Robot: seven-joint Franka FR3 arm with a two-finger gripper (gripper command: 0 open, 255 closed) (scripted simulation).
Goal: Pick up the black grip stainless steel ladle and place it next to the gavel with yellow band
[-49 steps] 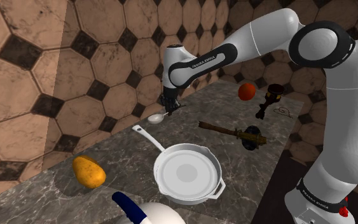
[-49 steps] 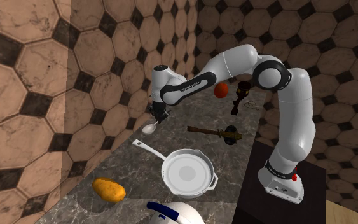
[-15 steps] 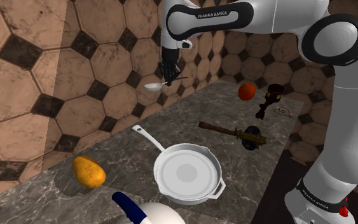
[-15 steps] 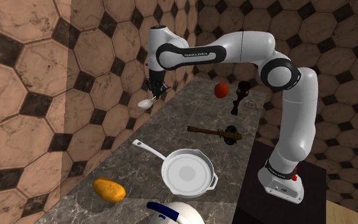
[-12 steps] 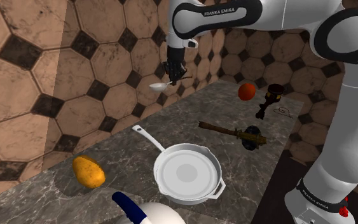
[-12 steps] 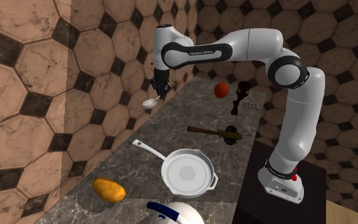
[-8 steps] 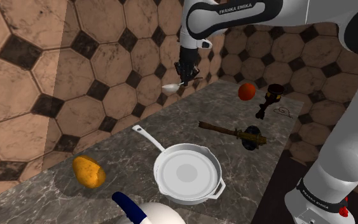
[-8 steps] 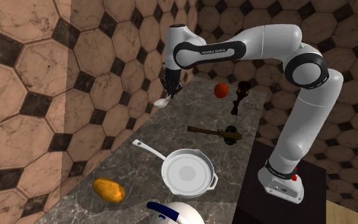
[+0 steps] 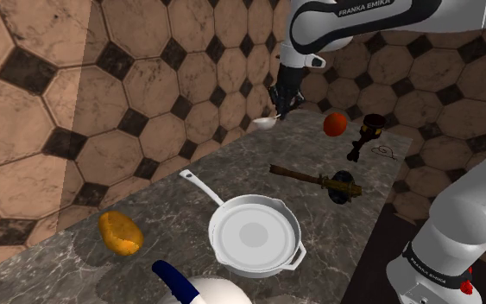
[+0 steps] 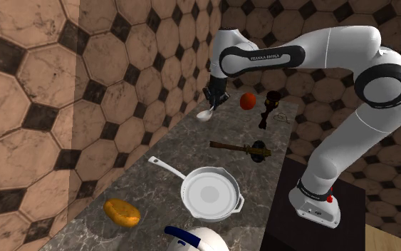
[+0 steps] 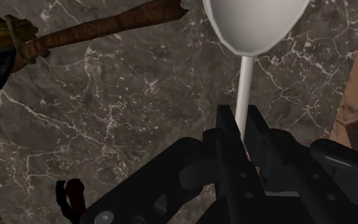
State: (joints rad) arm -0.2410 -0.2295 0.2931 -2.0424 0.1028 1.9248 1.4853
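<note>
A: Where is the ladle [image 9: 264, 123]?

B: In the air, clear of the surface [image 9: 258, 164], over its far end near the tiled wall [image 9: 146, 86]. The gripper [image 9: 277, 109] comes down from above. Its fingers [image 11: 225, 132] are clamped on the thin pale stem, and the rounded bowl juts out past the tips

A: Is that a sound hold?

B: Fair, I'd say. The ladle looks light and stiff, so it shouldn't sag. But the stem is narrow and smooth, and the bowl's weight sits out ahead of the pinch. A hard swing could make it swivel between the fingers

A: Would a hold further back be better?

B: I doubt it. The grip end is hidden among the fingers, so I can't tell how much handle lies behind them. Holding close to the bowl keeps the lever short, which suits a carry

A: And the gavel [image 9: 318, 180]?

B: It lies flat on the surface, well apart from the ladle in the shoulder view. It has a wooden handle and a dark head with a yellow band

A: Any risk at the drop?

B: The round bowl on smooth stone may rock or skid, so it wants setting down gently and releasing only once it rests
</note>
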